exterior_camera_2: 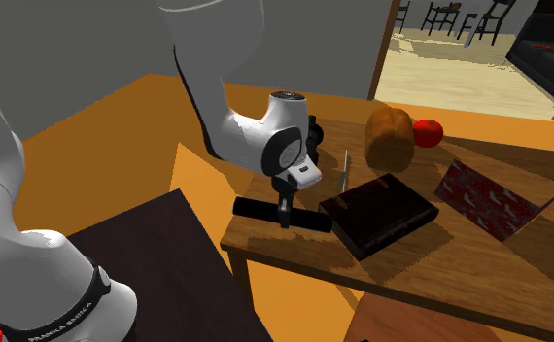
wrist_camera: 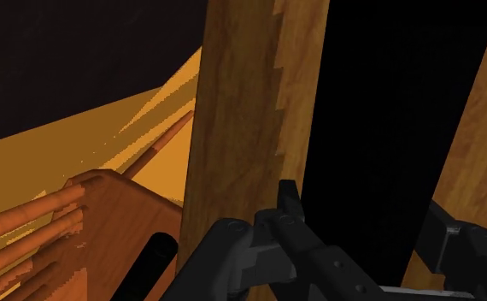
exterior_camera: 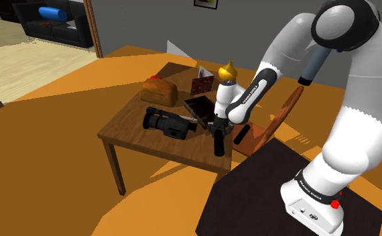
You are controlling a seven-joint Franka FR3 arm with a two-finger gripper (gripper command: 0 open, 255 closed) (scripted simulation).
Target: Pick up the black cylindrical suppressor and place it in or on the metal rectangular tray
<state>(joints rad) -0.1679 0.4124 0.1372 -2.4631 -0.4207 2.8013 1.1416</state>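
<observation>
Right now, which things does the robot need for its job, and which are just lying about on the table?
For the job: black suppressor, dark rectangular tray, gripper.
Just lying about: bread loaf, camcorder, round red thing, red patterned mat.

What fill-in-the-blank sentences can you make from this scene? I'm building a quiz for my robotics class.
1. The gripper holds the black suppressor above the ___.
2. The dark rectangular tray holds ___ so far.
3. The red round thing sits beside the brown ___.
Missing words: table; nothing; loaf.
</observation>
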